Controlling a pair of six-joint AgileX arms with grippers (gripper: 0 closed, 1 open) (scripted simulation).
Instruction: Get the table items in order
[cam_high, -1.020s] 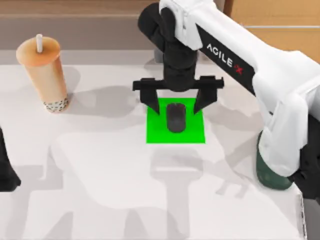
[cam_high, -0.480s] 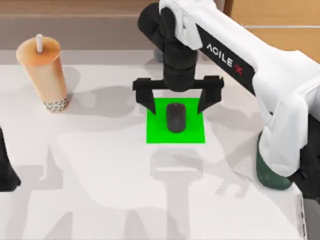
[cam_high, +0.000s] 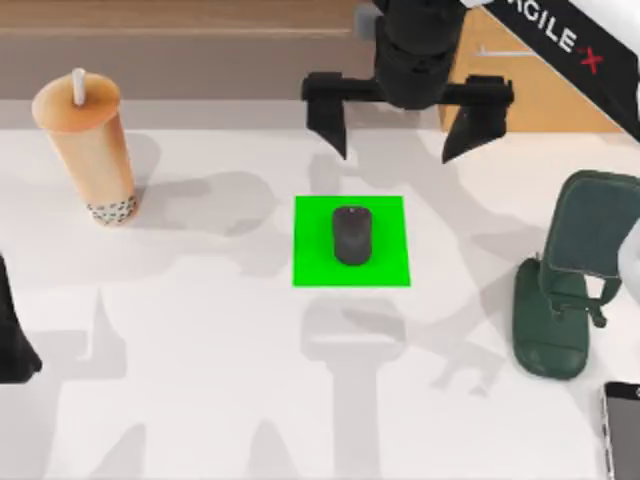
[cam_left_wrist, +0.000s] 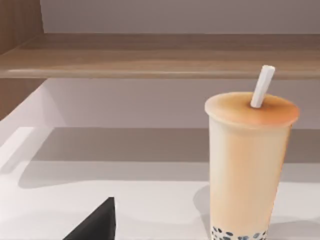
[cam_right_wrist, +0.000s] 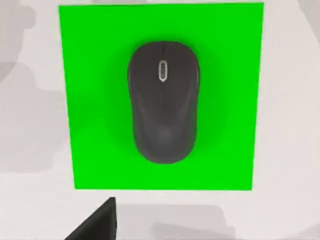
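My right claw (cam_high: 394, 128), spread wide & empty, hangs at 1 o'clock of the mouse (cam_high: 351, 235) on the green mat (cam_high: 385, 265), while the smartphone (cam_high: 622, 430), long axis 12-6, sits at desk's (cam_high: 200, 380) 4 o'clock corner, nearest my right arm.

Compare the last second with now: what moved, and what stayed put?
The right gripper, fingers open, rose from over the mouse and drew back toward the table's far edge, uncovering the phone stand and a smartphone at the right. The mouse stayed on the green mat, the bubble-tea cup stayed at far left, and the left arm stayed parked.
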